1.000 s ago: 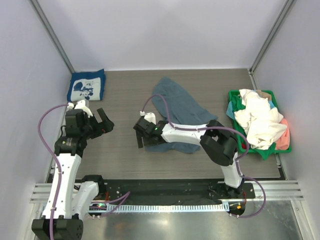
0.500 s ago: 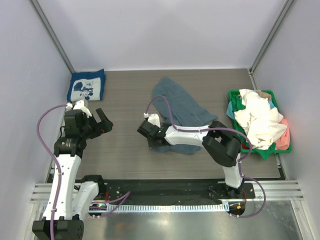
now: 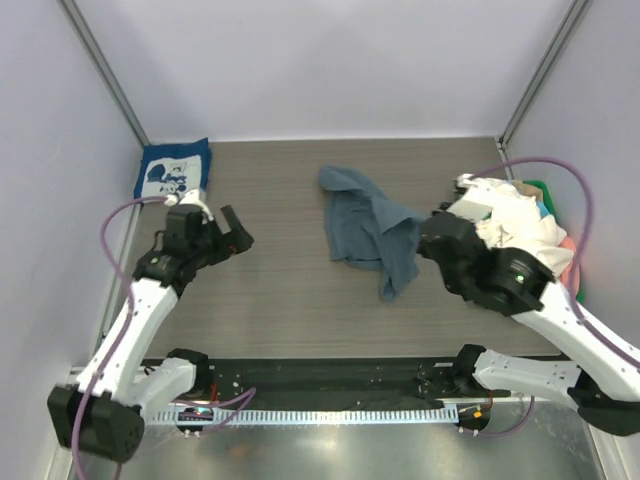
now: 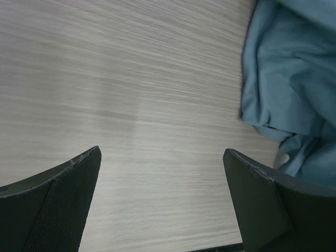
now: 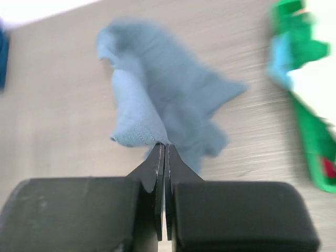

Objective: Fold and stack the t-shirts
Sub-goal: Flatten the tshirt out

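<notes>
Wood-grain table [image 3: 290, 310] boxed in by pale walls [image 3: 330, 60].
Grey-brown grain running left to right, plain lilac-white panels on three sides, slim metal posts [image 3: 103, 72] in the far corners, black base plate [image 3: 330, 380] along the near edge, soft even light.

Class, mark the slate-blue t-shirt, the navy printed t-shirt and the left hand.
slate-blue t-shirt [image 3: 358, 222], top view, middle of the cloth.
navy printed t-shirt [image 3: 168, 178], top view, its white print.
left hand [image 3: 238, 232], top view, between its open fingertips.
</notes>
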Robot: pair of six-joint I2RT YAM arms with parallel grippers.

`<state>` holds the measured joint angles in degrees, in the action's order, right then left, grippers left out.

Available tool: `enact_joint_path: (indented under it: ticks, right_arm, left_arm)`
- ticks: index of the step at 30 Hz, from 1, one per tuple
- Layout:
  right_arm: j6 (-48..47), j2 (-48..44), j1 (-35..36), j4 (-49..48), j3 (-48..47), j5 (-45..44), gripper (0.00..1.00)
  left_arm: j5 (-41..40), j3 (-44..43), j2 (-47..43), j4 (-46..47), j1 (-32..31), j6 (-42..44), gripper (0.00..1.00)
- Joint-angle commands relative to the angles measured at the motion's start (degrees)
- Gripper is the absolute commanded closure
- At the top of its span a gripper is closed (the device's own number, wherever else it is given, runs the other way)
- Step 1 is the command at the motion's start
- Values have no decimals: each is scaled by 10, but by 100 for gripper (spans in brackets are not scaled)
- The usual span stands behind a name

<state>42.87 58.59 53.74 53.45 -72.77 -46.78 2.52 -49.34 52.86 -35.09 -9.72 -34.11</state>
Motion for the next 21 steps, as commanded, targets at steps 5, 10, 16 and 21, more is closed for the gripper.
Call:
enact_joint_path:
  ticks: [5, 10, 16, 21]
  right_arm:
    - [12, -38, -43, 97, 41, -76, 99]
    - [4, -47, -49, 94, 51, -67, 99]
    - [-14, -58, -51, 75, 68, -53, 99]
    - [-16, -49, -52, 47, 91, -15, 99]
  left_arm:
    - [-29, -26, 254, 246, -131, -91, 3]
    - [-29, -125, 421, 317, -179, -98, 4]
    - [-40, -268, 579, 330, -187, -81, 13]
    - [-39, -442, 703, 303, -179, -75, 13]
